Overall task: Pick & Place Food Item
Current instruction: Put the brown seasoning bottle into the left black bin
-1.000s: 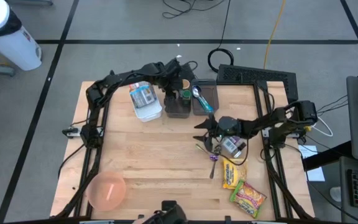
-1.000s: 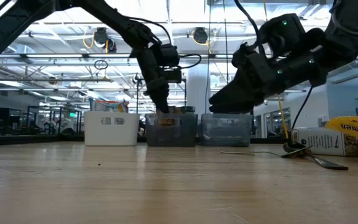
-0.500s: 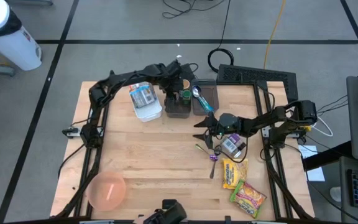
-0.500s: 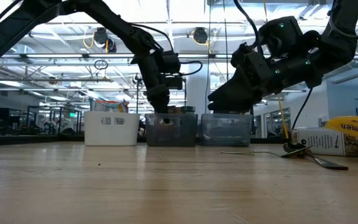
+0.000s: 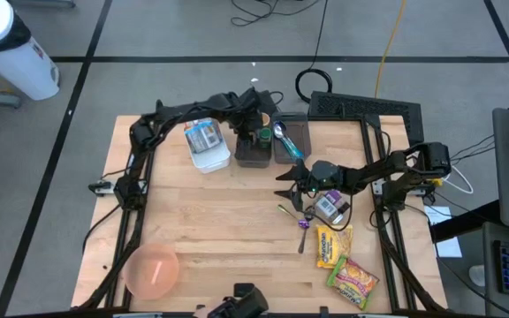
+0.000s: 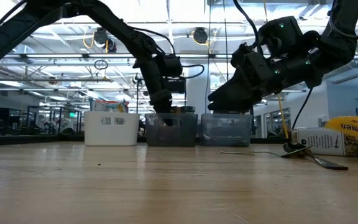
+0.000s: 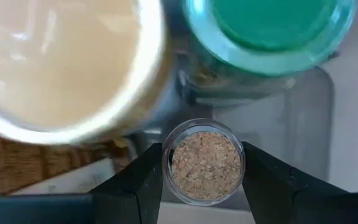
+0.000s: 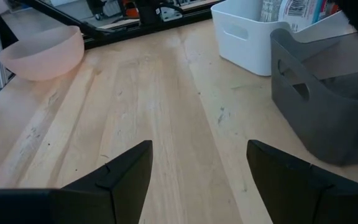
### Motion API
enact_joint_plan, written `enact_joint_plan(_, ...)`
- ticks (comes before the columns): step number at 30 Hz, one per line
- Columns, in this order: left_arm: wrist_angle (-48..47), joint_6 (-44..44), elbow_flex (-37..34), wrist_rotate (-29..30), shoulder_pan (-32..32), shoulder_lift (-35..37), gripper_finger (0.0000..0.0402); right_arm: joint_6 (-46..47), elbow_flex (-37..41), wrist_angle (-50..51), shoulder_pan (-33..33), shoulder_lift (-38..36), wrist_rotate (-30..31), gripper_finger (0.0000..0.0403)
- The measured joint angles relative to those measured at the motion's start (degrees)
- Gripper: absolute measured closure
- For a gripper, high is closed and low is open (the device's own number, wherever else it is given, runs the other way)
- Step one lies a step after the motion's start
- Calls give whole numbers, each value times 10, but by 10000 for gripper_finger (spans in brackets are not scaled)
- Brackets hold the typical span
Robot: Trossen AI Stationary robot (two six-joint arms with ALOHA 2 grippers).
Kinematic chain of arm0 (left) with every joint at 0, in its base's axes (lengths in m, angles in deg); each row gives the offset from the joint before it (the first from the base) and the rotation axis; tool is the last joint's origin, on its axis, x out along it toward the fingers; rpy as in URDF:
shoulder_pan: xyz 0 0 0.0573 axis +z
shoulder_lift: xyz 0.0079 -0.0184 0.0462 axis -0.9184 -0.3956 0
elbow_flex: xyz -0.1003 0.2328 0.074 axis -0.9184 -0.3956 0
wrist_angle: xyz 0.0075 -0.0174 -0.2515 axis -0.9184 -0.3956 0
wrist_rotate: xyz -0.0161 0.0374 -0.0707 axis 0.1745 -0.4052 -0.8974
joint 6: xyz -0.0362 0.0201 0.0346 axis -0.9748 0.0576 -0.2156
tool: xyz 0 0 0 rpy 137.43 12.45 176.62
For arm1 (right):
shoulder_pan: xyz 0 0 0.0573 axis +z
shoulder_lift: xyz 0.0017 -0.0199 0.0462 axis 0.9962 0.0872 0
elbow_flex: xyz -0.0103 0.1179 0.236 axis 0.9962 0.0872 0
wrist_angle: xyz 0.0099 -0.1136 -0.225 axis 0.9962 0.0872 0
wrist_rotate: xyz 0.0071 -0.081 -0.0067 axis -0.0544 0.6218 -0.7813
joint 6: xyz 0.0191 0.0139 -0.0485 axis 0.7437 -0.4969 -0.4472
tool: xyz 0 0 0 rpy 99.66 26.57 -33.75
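The left gripper (image 7: 204, 180) is hovering over the dark bin (image 5: 253, 152) at the back of the table, fingers pinching a little cork-topped jar (image 7: 205, 163) by its sides, right next to a green-lidded jar (image 7: 272, 37). That thing's looking like glass to me, so I'm guessing light, rigid, slick and breakable, best gripped around the body just under the cork. The right gripper (image 8: 197, 171) is hanging wide open and empty above the middle of the table, near the spoon (image 5: 303, 228) and snack packets (image 5: 331, 245).

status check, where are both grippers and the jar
Left gripper shut on cork-topped jar, over the dark bin. Right gripper open, empty, mid-table. Nothing blocking.
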Motion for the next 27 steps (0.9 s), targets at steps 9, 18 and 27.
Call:
enact_joint_plan(9,1,-4,0,1,-3,-12,218,0,0,4,0,0,0,149)
enact_joint_plan(18,2,-5,0,1,-3,-12,218,0,0,6,0,0,0,149)
enact_joint_plan(27,2,-6,0,33,-4,-12,148,0,0,6,0,0,0,149)
